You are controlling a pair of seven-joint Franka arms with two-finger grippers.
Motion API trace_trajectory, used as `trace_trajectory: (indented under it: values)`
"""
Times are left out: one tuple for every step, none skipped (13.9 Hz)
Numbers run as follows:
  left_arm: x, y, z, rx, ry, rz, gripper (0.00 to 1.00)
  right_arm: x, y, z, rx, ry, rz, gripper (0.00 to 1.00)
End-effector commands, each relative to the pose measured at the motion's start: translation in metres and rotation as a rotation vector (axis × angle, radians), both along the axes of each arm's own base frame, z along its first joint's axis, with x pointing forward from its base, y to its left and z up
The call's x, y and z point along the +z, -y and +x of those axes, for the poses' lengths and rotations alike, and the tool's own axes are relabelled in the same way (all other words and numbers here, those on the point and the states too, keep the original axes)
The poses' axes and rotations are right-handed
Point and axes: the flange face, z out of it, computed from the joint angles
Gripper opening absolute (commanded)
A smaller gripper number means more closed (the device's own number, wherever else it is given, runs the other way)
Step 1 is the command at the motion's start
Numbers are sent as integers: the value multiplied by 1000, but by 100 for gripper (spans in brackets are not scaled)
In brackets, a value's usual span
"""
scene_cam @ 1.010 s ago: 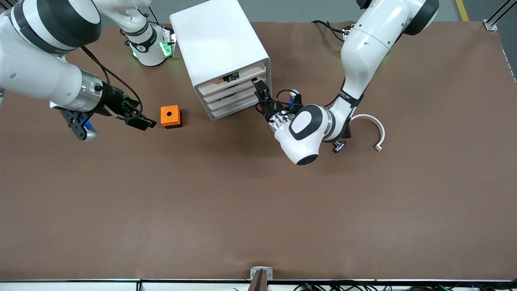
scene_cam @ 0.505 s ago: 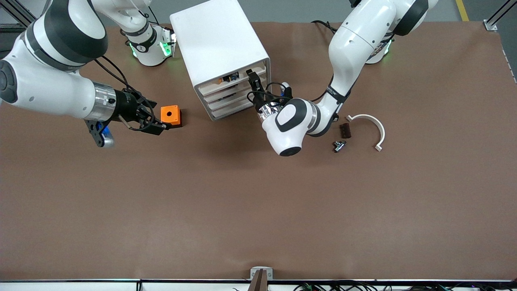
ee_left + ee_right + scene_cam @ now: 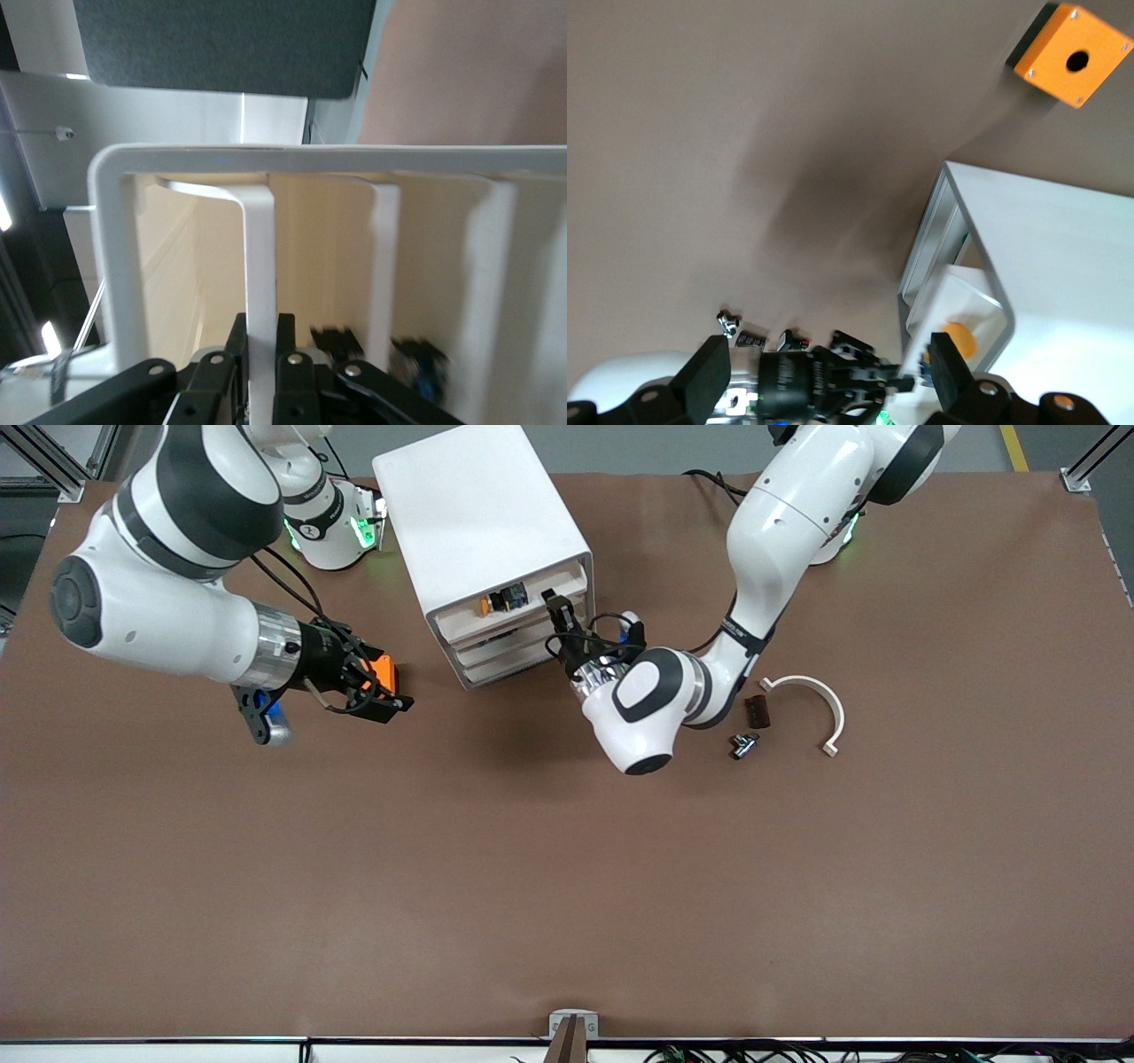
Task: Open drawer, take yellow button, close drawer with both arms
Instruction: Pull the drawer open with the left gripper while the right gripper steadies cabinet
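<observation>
The brown surface is bare close to the front camera. Farther up stands the white cabinet, and everything else sits around it.

Toward the left arm's end from the cabinet lie three small things: a little metal part, a small dark brown block and a curved white plastic piece. They lie near each other but apart, and none of them is in the way of the drawers.

Toward the right arm's end from the cabinet sits the orange cube with a hole. The right gripper is high above it and hides most of it in the front view. Its jaws stand wide with nothing in them. The right arm reaches high across the surface, its wrist pointing mostly down.

The left arm bends down at the elbow and points its wrist at the cabinet's front. The left gripper has its jaws pinched on the front wall of the drawer, the top one. That drawer is pulled out a little. Inside it lies the button, its orange cap showing, beside a small dark part.
</observation>
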Motion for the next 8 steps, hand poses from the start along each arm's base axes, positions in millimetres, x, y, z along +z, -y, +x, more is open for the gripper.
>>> trace_trajectory:
  values:
    - [12, -49, 59, 107, 39, -86, 0, 0, -23, -3, -31, -9, 8, 100]
    - [17, -64, 74, 133, 71, -125, 0, -2, -28, -4, -38, 1, -23, 100]
    - [18, -71, 81, 145, 94, -155, 1, -5, -35, -6, -41, 4, -39, 100]
    - [18, -76, 85, 150, 114, -178, 2, -5, -47, -11, -36, 6, -42, 100]
    - [19, -79, 88, 151, 128, -191, 6, -7, -55, -13, -46, 14, -42, 100]
    - [19, -90, 95, 171, 130, -190, 11, -9, -64, -17, -56, 21, -48, 100]
    - [21, -95, 98, 180, 131, -192, 28, -11, -78, -22, -49, 30, -68, 100]
    - [23, -96, 99, 182, 134, -194, 62, -15, -87, -26, -44, 41, -96, 100]
